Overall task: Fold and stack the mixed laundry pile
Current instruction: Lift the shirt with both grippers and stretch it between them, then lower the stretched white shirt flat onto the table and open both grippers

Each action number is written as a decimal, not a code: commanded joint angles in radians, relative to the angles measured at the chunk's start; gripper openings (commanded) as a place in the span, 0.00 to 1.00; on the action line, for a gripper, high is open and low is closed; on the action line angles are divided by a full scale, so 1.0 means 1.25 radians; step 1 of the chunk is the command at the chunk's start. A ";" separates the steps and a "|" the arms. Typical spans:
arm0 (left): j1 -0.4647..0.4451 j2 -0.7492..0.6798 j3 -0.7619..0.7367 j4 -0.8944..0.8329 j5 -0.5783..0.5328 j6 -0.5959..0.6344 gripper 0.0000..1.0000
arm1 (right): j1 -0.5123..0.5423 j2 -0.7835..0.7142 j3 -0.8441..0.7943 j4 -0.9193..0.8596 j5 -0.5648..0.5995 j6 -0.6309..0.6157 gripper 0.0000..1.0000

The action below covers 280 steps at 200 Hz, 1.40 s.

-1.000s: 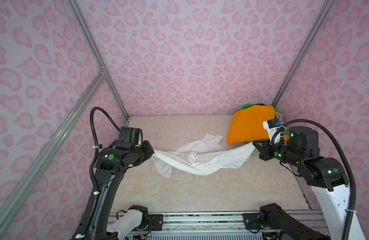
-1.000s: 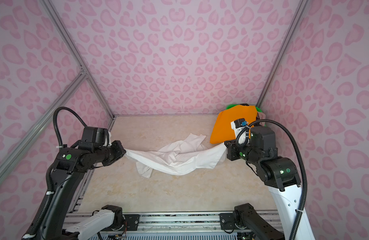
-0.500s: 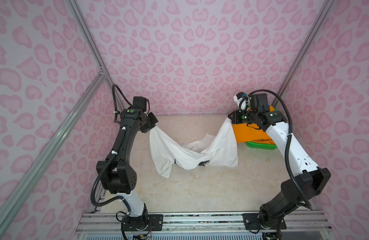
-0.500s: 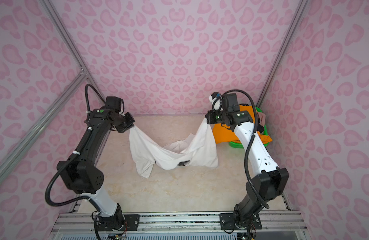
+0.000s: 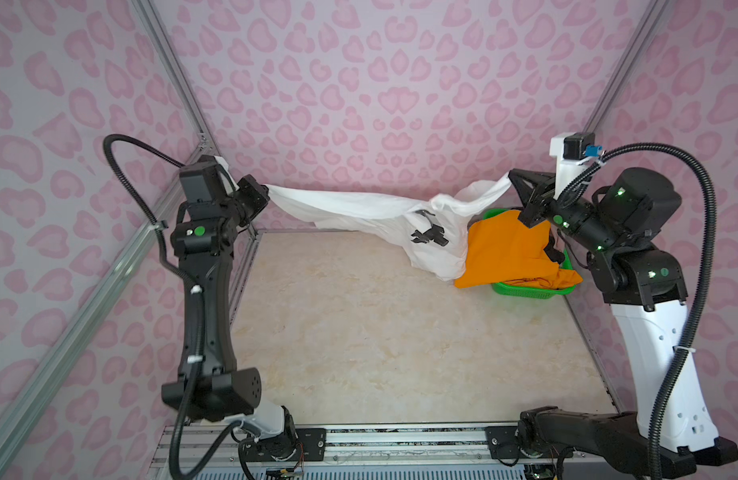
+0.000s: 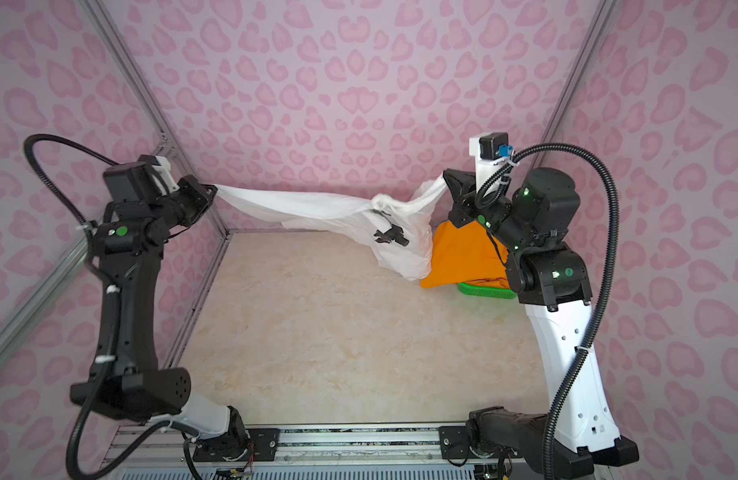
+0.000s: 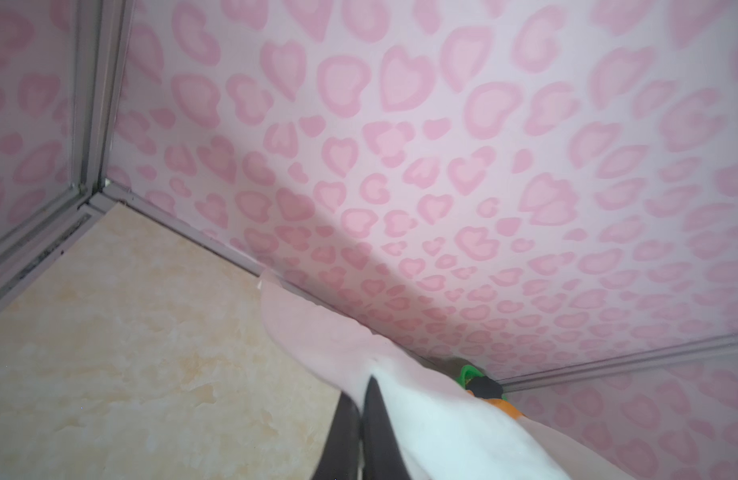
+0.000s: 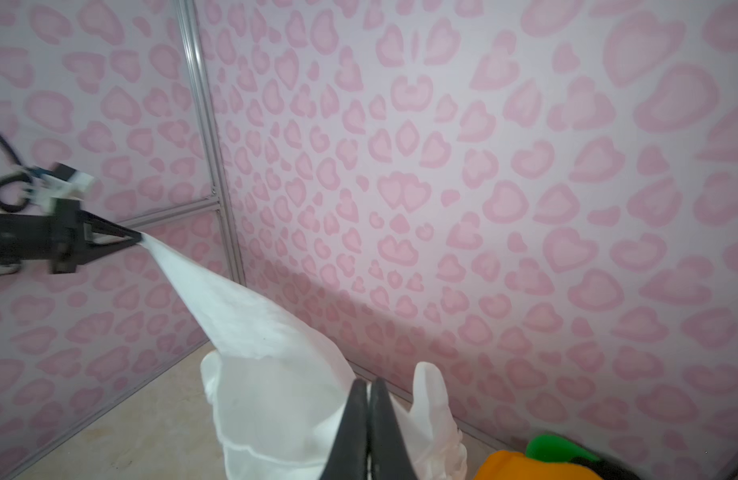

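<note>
The white T-shirt (image 5: pixel 359 212) (image 6: pixel 317 208) with black print (image 5: pixel 429 235) hangs stretched in the air along the back wall between both grippers. My left gripper (image 5: pixel 266 192) (image 6: pixel 214 190) (image 7: pixel 361 390) is shut on its left end. My right gripper (image 5: pixel 512 176) (image 6: pixel 445 176) (image 8: pixel 367 384) is shut on its right end, above the basket. The shirt's loose part (image 8: pixel 276 374) droops to the table beside the orange shorts (image 5: pixel 504 253) (image 6: pixel 463 257). The shorts lie heaped over a black piece (image 5: pixel 554 253) (image 7: pixel 486 386).
A green mesh basket (image 5: pixel 525 291) (image 6: pixel 483 290) holding the shorts stands in the back right corner, under the right arm. Pink patterned walls with metal posts (image 5: pixel 184 83) enclose the marbled tabletop (image 5: pixel 380 332) on three sides. A metal rail (image 5: pixel 400 436) runs along the front.
Both grippers kept hold of the T-shirt and spread apart at the back wall. The shirt, sagging deeply half a second ago, is now pulled out long and higher.
</note>
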 commanded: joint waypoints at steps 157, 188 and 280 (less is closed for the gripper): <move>0.003 -0.286 -0.732 -0.320 -0.055 -0.002 0.02 | 0.050 -0.249 -0.543 -0.432 -0.040 0.165 0.00; 0.001 -0.304 -0.734 -0.422 -0.059 0.003 0.01 | 0.053 -0.242 -0.588 -0.464 -0.038 0.201 0.00; 0.000 -0.404 -0.736 -0.511 -0.265 -0.073 0.48 | 0.082 -0.150 -0.558 -0.530 0.148 0.215 0.49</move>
